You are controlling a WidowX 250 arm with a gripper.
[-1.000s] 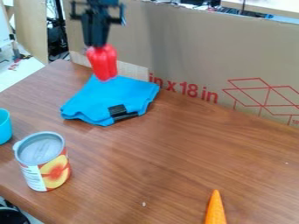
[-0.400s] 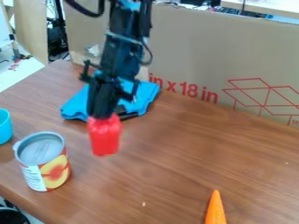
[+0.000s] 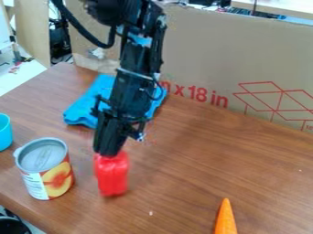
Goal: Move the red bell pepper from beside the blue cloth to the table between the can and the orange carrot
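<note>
And here it comes: my gripper (image 3: 110,153) has swept away from the back of the table (image 3: 183,160), bringing the red pepper (image 3: 112,176) with it. A second ago that pepper was up over the blue cloth (image 3: 89,103); now it's well down the view, just beside the peach can (image 3: 45,169), upright and low over the wood. My jaws are drawn in on its top end, so they're narrow and loaded, and it has come through the swing without slipping out. What does that mean for the job? The carrying stretch looks largely done to me, and I'd call this the lowering part, though I can't tell from here whether the bottom has touched wood. Behind it, the black arm (image 3: 137,59) now crosses in front of the cloth and hides part of it, while the cloth itself hasn't budged. Nor have the can, the blue cup (image 3: 5,132) cut off by the left edge, or the carrot (image 3: 225,219) poking up from the bottom edge

Quick count while I've got the view: one pepper, in my grip; one can, standing with its lid side up; one cup; one carrot, well apart from the rest; one cloth, lying rumpled near the cardboard (image 3: 214,50). That's five things on or over this table, one of each, and only the pepper is on the move
</note>
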